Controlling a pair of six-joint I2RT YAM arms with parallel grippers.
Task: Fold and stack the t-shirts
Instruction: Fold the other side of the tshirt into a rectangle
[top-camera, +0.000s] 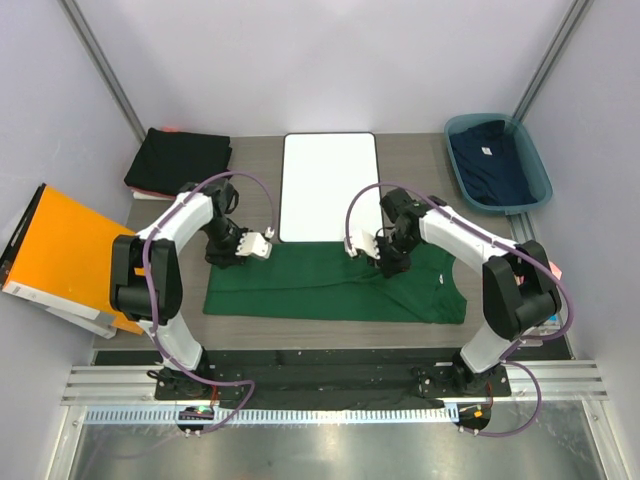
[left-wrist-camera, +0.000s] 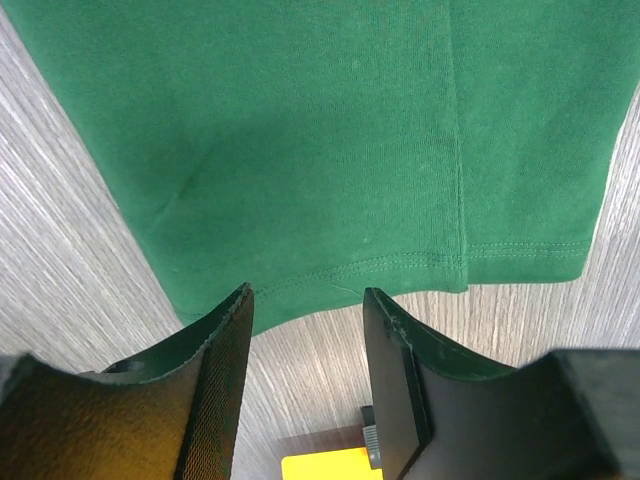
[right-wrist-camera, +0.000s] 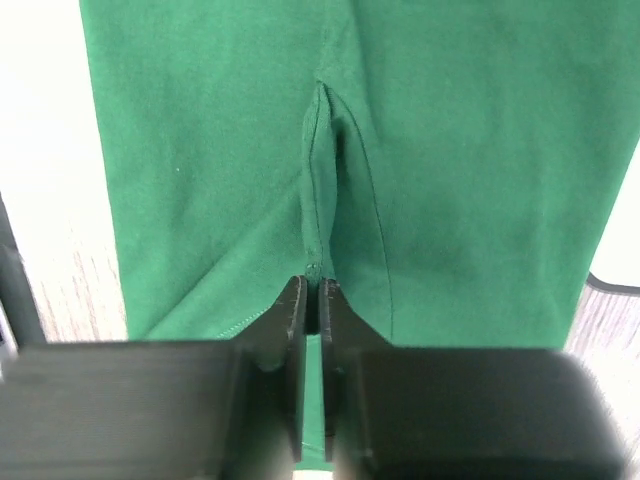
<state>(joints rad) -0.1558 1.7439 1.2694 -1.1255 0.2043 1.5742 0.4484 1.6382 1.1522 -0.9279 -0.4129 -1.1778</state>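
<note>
Top external, navy t-shirt (top-camera: 492, 168) label (top-camera: 487, 151) unreadable, right pincer (right-wrist-camera: 312, 292) pinches green t-shirt (top-camera: 330, 285)

White arms (top-camera: 172, 222) with black joints (top-camera: 133, 285) carry purple cables (top-camera: 262, 190); each hand (left-wrist-camera: 305, 295) has black fingers (left-wrist-camera: 215, 400).

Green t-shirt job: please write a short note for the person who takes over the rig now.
The right gripper is shut on a pinched ridge of the green t-shirt.
The left gripper is open at its hem, holding nothing.
That shirt lies flat before the white board; the navy t-shirt is in the blue basket; the black t-shirts are folded, far left.
Done: black ones. Left: fold green, then navy, stack all.
</note>
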